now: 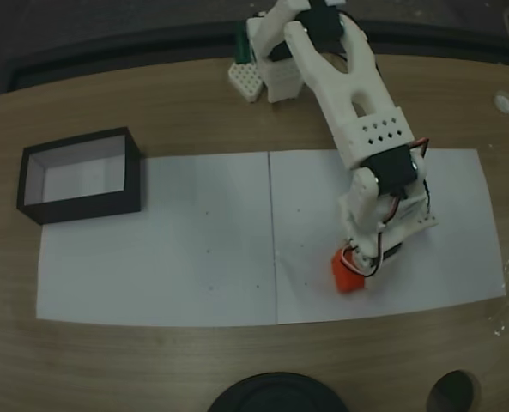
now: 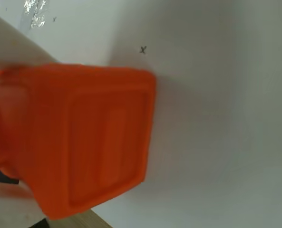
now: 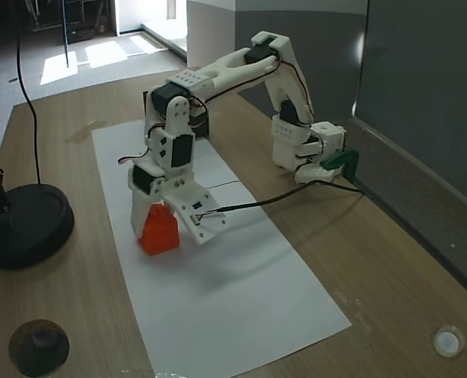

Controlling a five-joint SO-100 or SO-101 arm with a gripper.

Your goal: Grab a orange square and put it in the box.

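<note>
wooden table (image 3: 391, 260) | white paper (image 1: 168, 257) | sunlit floor (image 3: 99, 55) | grey wall (image 3: 422, 79)

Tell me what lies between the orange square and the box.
In a fixed view, only bare white paper separates the orange square from the box.

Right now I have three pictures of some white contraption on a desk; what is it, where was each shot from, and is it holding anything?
It is a small white robot arm bolted to a wooden table. One fixed view looks down from above, another stands off to the side, and the wrist view rides on the arm itself. White paper covers the middle of the table, and a black-walled box sits at its far end. The gripper is down around the orange square, one finger on either side; whether it has squeezed tight cannot be told.
</note>
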